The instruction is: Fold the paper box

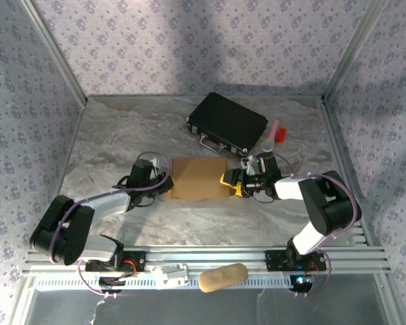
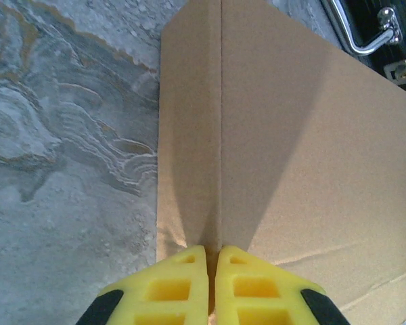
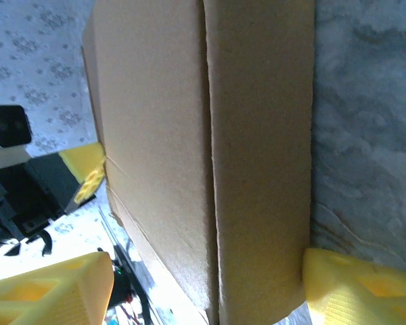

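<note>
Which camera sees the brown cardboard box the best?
The top external view. It shows the paper box as a full rectangle lying on the table. The left wrist view is close up on one fold line. The right wrist view sees it slanted, with edges cut off.

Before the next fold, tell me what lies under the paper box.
The paper box rests on the marbled table, with a black briefcase right behind it. Anything beneath the cardboard is covered.
</note>
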Motion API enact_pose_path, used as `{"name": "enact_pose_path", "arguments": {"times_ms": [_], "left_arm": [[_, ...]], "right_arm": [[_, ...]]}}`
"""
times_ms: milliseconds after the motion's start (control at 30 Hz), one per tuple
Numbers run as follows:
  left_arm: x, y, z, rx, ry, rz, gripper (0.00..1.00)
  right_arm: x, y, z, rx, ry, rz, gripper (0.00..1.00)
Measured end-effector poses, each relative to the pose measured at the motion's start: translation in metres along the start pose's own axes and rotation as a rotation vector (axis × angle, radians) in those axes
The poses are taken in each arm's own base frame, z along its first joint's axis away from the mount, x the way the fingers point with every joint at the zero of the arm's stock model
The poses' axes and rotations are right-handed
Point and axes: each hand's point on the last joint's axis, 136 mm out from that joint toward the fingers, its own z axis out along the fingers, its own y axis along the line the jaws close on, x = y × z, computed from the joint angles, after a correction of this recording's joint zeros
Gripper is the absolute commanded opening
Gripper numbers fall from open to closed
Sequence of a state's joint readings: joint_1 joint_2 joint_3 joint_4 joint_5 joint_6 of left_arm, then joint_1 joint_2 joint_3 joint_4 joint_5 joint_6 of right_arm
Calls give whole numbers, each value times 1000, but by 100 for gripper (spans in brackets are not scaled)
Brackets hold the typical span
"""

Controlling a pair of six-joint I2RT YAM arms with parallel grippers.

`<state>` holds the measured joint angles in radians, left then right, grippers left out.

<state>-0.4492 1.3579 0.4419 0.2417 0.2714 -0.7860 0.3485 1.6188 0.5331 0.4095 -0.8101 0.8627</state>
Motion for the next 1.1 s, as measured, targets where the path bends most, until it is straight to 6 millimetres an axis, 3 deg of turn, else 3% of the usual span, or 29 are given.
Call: {"name": "enact_pose_path", "arguments": {"times_ms": [467, 600, 767, 900, 1100], "left_arm": [[-14, 10, -1, -6, -39, -31, 2], [-15, 13, -3, 10, -29, -48, 1], [-14, 18, -6, 41, -19, -74, 1], [-15, 20, -8, 62, -6, -86, 1], [-15, 25, -12, 85, 12, -96, 0]], "right_arm": [[-9, 3, 10, -15, -38, 29, 67], [-8, 4, 7, 21, -46, -3, 72], [-7, 21, -5, 29, -54, -84, 77], [-13, 32, -3, 17, -35, -131, 79], [-22, 24, 3, 14, 14, -138, 81]]}}
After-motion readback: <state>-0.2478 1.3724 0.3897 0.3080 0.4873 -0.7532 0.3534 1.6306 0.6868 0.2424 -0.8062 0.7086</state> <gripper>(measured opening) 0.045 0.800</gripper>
